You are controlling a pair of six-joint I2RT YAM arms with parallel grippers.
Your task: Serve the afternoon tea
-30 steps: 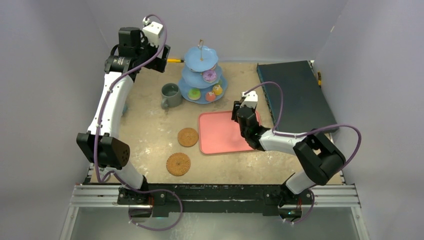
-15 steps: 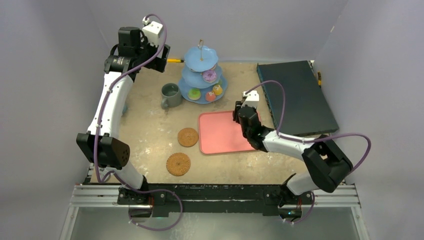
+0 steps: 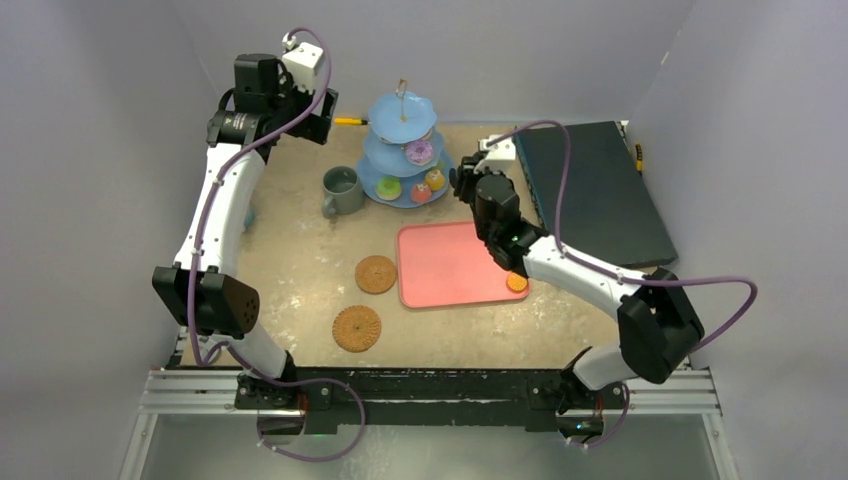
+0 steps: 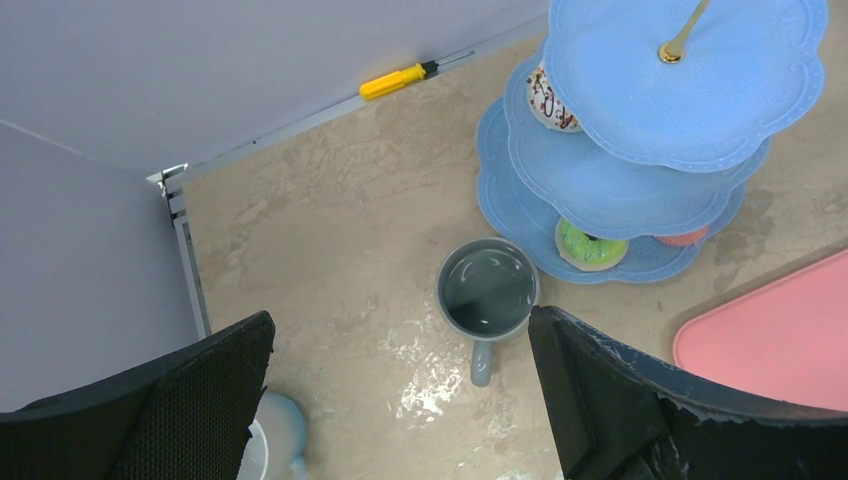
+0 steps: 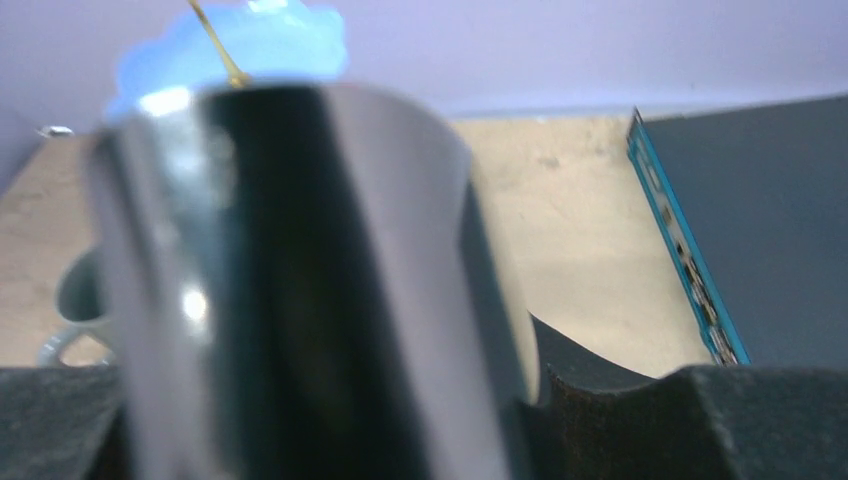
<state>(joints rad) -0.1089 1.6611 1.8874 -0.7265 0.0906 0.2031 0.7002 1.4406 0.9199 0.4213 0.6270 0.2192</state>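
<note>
The blue three-tier stand [image 3: 402, 110] stands at the back centre. It holds a purple doughnut [image 3: 419, 151], a green one [image 3: 388, 187] and two more cakes on the lowest tier. The grey-green mug [image 3: 343, 190] stands left of it. In the left wrist view the stand [image 4: 690, 90], the mug [image 4: 487, 290] and part of a light blue mug [image 4: 275, 440] show. My left gripper [image 4: 400, 340] is open and empty, high above the mugs. My right gripper [image 3: 468, 182] is beside the stand, shut on blurred silver-and-black tongs [image 5: 300, 280]. An orange doughnut [image 3: 516, 283] lies on the pink tray. Two woven coasters [image 3: 376, 274] [image 3: 357, 327] lie front left.
The pink tray [image 3: 445, 265] lies in the middle. A dark flat box [image 3: 590, 190] fills the back right. A yellow screwdriver [image 4: 398, 80] lies along the back wall. Walls close in the left, back and right sides.
My right arm has swung from over the pink tray back to the stand's right side. That uncovers the orange doughnut on the tray's front right corner. The left arm has not moved.
</note>
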